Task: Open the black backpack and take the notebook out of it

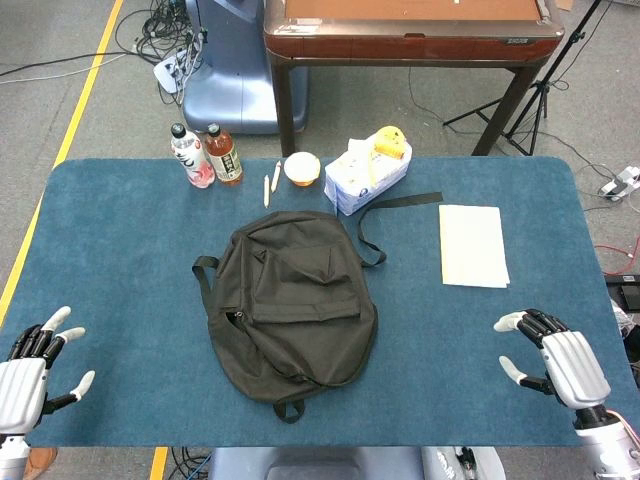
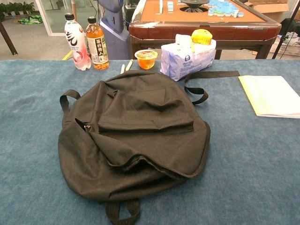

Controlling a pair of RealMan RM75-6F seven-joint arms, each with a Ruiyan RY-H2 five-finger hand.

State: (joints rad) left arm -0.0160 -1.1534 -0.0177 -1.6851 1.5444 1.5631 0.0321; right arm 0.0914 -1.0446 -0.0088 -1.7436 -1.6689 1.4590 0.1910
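The black backpack point(image 1: 290, 300) lies flat in the middle of the blue table, straps toward the far side. In the chest view the backpack point(image 2: 136, 136) shows a gaping zip opening along its near edge; nothing inside can be made out. A white notebook point(image 1: 472, 245) lies flat on the table to the backpack's right, also seen in the chest view point(image 2: 276, 96). My left hand point(image 1: 35, 365) hovers over the near left corner, fingers spread, holding nothing. My right hand point(image 1: 555, 355) hovers at the near right, fingers apart and empty. Both are well clear of the backpack.
Two drink bottles point(image 1: 205, 155) stand at the far left. Beside them lie two pens point(image 1: 270, 182), an orange jelly cup point(image 1: 302, 168) and a tissue pack point(image 1: 367, 175) with a yellow object point(image 1: 390, 143) on top. A brown table point(image 1: 410, 30) stands behind.
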